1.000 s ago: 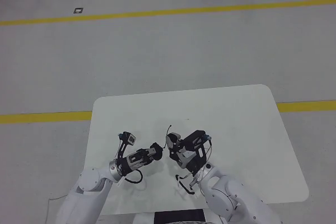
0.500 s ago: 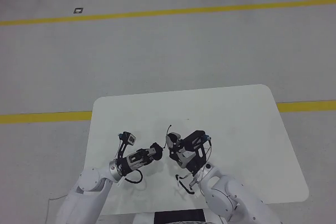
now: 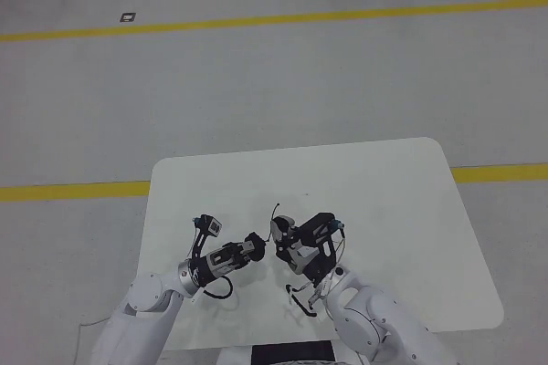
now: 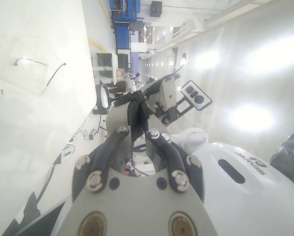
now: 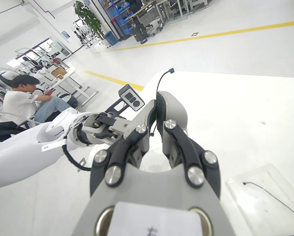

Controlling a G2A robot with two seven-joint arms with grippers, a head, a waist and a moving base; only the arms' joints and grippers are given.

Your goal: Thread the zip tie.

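Where the two arms meet, low and centre in the top view, the right gripper (image 5: 157, 99) is clamped on the zip tie (image 5: 159, 83), its pads pressed against the black strap. Seen from the right wrist, the tie rises out of the fingertips in a curve and ends in its small square head, while its other end hangs free below the pads, between the two fingers. The left gripper (image 4: 134, 97) sits just beside the right one, its fingers drawn together; whether anything is caught between them cannot be told. Both grippers hang over the white table (image 3: 393, 192). At the lower right of the right wrist view, a clear tray (image 5: 238, 185) lies flat with a spare tie (image 5: 267, 192) on it, apart from the grippers.
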